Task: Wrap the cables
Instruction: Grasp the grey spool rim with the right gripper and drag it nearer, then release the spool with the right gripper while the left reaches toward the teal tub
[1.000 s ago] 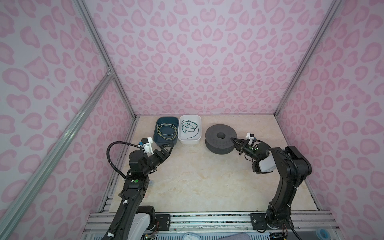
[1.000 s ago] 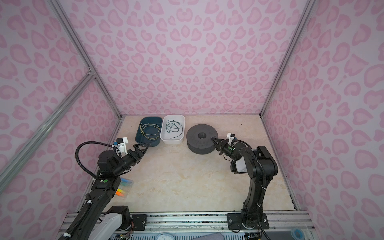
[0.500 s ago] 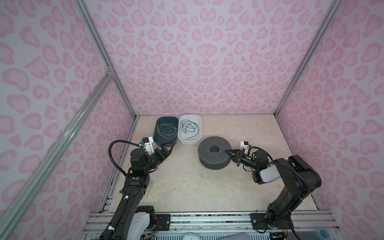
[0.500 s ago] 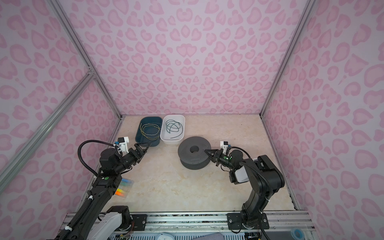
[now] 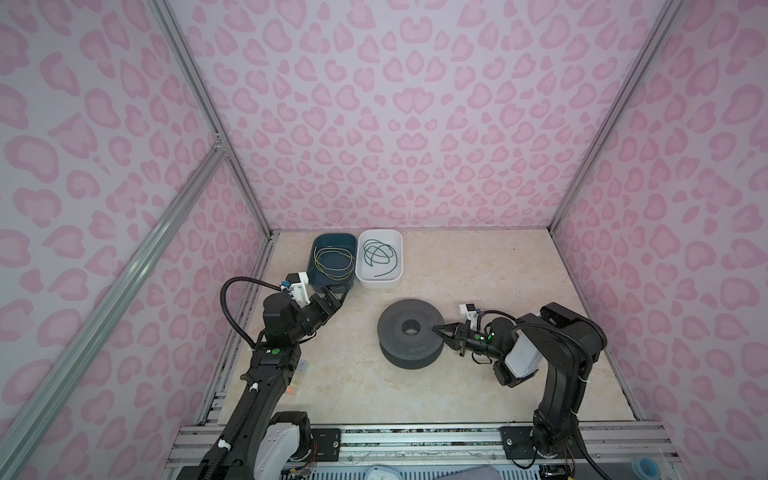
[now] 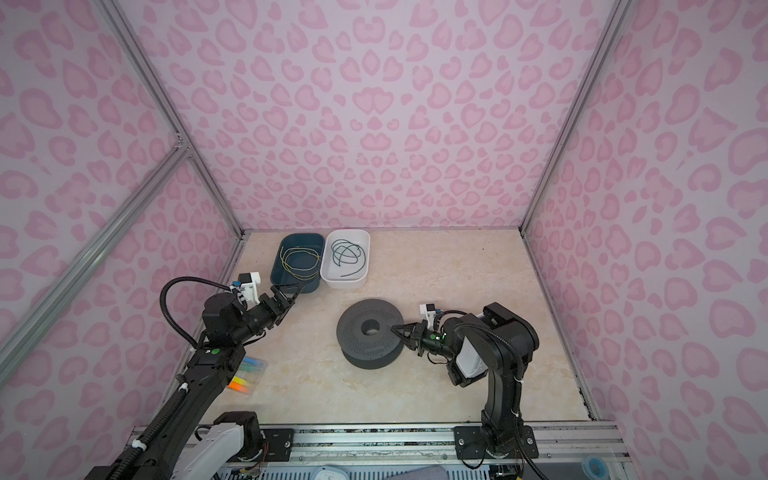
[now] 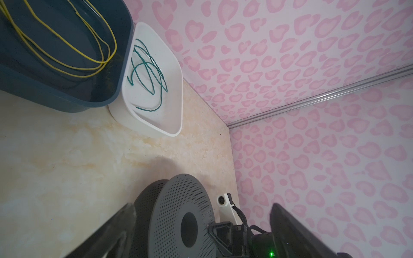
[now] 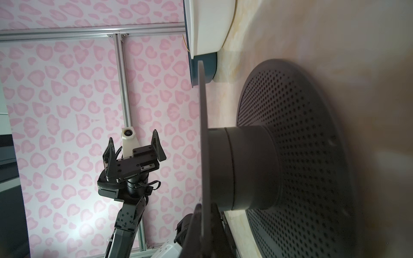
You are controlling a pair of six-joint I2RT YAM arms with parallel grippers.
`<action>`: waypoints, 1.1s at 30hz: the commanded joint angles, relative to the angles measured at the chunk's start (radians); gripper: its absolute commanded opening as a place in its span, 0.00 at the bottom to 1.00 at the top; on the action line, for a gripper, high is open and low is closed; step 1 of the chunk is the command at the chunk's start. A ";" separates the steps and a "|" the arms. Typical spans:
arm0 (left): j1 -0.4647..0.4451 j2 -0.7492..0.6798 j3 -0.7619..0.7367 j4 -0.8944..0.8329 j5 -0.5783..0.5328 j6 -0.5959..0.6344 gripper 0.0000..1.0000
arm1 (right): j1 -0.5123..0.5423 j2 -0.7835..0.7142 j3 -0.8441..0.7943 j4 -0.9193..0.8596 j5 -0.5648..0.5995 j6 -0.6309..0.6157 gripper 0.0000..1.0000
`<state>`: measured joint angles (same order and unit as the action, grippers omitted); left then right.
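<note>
The pale yellow cable lies in loose loops in the dark blue bin. The dark green cable lies coiled in the white bin. A dark grey perforated spool stands mid-table on one flange. My right gripper is shut on the rim of its upper flange. Beside the blue bin's front edge my left gripper hovers open and holds nothing.
A clear box of coloured markers lies at the front left, partly under the left arm. The two bins stand side by side at the back of the table. Pink patterned walls close in three sides, and a metal rail runs along the front.
My right gripper has drawn the spool from beside the white bin toward the front and a little left. The left arm has hardly moved.
</note>
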<state>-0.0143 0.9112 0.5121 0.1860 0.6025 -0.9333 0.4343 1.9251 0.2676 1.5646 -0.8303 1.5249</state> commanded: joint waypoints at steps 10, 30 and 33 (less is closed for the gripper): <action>-0.002 -0.019 -0.004 0.028 0.004 0.021 0.96 | 0.008 0.036 -0.038 -0.008 0.058 -0.030 0.28; -0.001 -0.061 0.083 -0.127 -0.061 0.100 0.96 | -0.101 -0.247 -0.007 -0.513 0.005 -0.260 0.41; -0.001 -0.057 0.138 -0.231 -0.115 0.140 0.97 | -0.104 -0.415 0.084 -0.960 0.054 -0.465 0.41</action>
<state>-0.0158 0.8562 0.6090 0.0456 0.5423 -0.8425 0.3328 1.5982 0.2966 1.0344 -0.8104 1.2774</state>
